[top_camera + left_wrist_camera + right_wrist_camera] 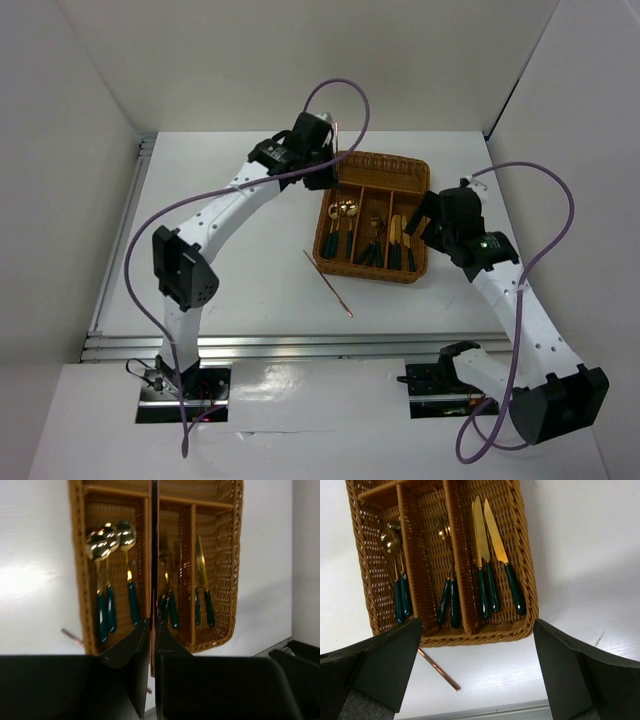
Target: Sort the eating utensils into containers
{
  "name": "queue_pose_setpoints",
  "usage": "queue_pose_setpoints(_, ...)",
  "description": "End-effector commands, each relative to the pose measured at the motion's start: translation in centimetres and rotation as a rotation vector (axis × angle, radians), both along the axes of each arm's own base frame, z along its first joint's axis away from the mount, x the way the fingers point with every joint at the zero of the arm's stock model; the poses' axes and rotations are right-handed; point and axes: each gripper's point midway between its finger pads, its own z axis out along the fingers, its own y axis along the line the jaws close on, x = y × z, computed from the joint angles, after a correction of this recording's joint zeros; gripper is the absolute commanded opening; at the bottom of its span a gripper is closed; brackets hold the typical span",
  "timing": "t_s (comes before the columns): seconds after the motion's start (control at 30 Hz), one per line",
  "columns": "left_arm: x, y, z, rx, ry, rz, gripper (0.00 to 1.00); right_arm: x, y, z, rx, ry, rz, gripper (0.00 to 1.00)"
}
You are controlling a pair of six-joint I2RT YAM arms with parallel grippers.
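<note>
Spoons (112,537), forks (449,597), knives (487,555) sorted in tray (420,170); left end effector (152,630) clenched on first chopstick (152,540); second chopstick (328,283) on worktop (240,290); right end effector (477,625) released.

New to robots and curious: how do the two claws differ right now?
The left claw is pinched shut on a thin chopstick; the right claw stands wide open and empty. The left claw hangs over the wicker tray at its far left corner, the right one at its right edge. Both are dark, two-fingered and face the tray.
</note>
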Motion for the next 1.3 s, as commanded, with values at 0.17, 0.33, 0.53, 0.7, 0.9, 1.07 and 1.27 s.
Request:
queue_pose_setpoints(0.17, 6.0, -4.6, -2.1, -0.315, 0.056, 0.054, 0.09, 3.3, -0.9, 5.5, -0.040, -0.085, -0.063, 1.00)
queue_pose_setpoints(0.33, 8.8, -7.3, -0.3, -0.595, 0.039, 0.157, 0.09, 4.1, -1.1, 8.3, -0.063, -0.058, -0.080, 1.00)
queue_pose_setpoints(0.53, 12.0, -9.9, 1.0, -0.763, -0.008, 0.288, 0.11, 3.4, -1.2, 9.1, -0.045, -0.058, -0.094, 1.00)
queue_pose_setpoints(0.7, 13.4, -10.6, -1.6, -0.834, -0.015, 0.486, 0.14, 2.4, -0.9, 9.1, -0.009, -0.069, -0.091, 1.00)
queue_pose_setpoints(0.9, 14.5, -11.7, -3.9, -0.927, -0.072, 0.646, 0.18, 0.9, -0.6, 8.3, 0.025, -0.017, -0.074, 1.00)
queue_pose_setpoints(1.07, 15.2, -14.2, -7.8, -0.961, -0.074, 0.721, 0.21, -0.8, -0.4, 7.6, 0.063, 0.039, -0.090, 1.00)
queue_pose_setpoints(1.27, 16.5, -14.4, -11.7, -1.048, -0.060, 0.825, 0.25, -1.4, 0.4, 7.9, 0.096, 0.049, -0.054, 1.00)
